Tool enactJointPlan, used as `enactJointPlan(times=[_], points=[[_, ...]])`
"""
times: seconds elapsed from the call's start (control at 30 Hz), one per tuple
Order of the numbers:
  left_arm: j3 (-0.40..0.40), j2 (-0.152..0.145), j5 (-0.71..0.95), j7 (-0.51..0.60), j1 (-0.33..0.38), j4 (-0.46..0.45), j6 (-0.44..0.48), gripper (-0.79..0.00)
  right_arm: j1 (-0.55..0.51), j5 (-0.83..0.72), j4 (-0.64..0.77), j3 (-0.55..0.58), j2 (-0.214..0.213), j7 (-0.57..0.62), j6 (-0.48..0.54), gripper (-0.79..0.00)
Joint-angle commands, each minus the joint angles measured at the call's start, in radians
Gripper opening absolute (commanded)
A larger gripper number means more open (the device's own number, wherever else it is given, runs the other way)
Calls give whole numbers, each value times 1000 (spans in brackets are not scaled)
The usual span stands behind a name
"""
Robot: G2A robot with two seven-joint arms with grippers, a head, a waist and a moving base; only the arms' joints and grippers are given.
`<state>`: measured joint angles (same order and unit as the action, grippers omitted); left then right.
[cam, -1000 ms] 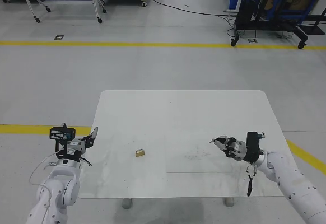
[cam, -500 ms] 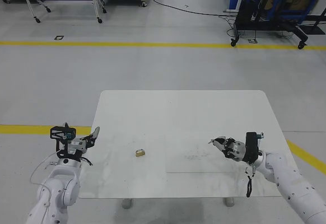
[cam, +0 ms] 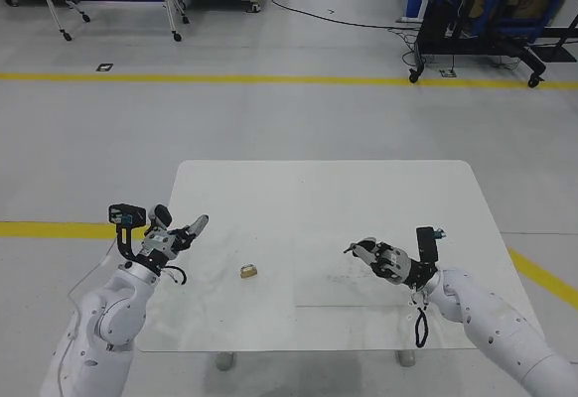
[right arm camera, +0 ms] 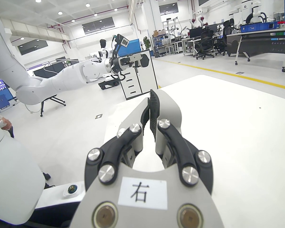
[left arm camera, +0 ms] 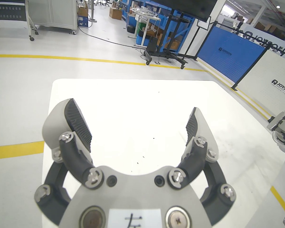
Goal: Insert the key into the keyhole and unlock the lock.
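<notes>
One small brass-coloured lock point(cam: 249, 270) lies on the bench point(cam: 388, 189) left of its middle, well in from the edge closest to the robot, between the two arms. The left gripper point(left arm camera: 133, 112) hangs by the bench's left edge, fingers spread wide. The right gripper point(right arm camera: 152, 102) is pressed together; whether it pinches a key is too small to tell. The lock looks rigid, dense and smooth, and would likely skid. Hold its body across the flat sides, leaving the keyhole free.

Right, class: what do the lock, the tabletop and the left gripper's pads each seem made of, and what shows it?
The lock: probably brass, from its yellowish gold colour; too small to be sure. The table: smooth white top, perhaps laminate; lightly speckled. The pads of the left gripper: black, finely ribbed, likely rubber.
</notes>
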<state>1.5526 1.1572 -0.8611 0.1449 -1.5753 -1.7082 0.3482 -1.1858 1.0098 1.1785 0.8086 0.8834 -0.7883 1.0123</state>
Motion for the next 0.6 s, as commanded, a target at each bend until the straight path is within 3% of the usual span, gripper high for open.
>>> enactJointPlan(times=[0.0,0.03,0.13,0.27,0.33,0.43,0.57], points=[[-1,0,-9,-2,1,-4,-5,0,0,0,0,0,0,0,0,-785],[-13,1,8,-10,1,-11,14,0,0,0,0,0,0,0,0,-785],[-50,2,232,46,32,30,216,0,-9,-30,43,-15,6,12,0,-785],[-158,2,666,272,152,176,454,0,14,-171,95,-93,30,88,0,-785],[-226,-1,904,461,243,264,494,0,40,-258,101,-147,46,118,0,-785],[-300,-2,1120,681,356,367,506,0,79,-374,110,-228,66,132,0,-785],[-386,5,1234,806,452,446,521,0,134,-500,109,-344,85,148,0,-785]])
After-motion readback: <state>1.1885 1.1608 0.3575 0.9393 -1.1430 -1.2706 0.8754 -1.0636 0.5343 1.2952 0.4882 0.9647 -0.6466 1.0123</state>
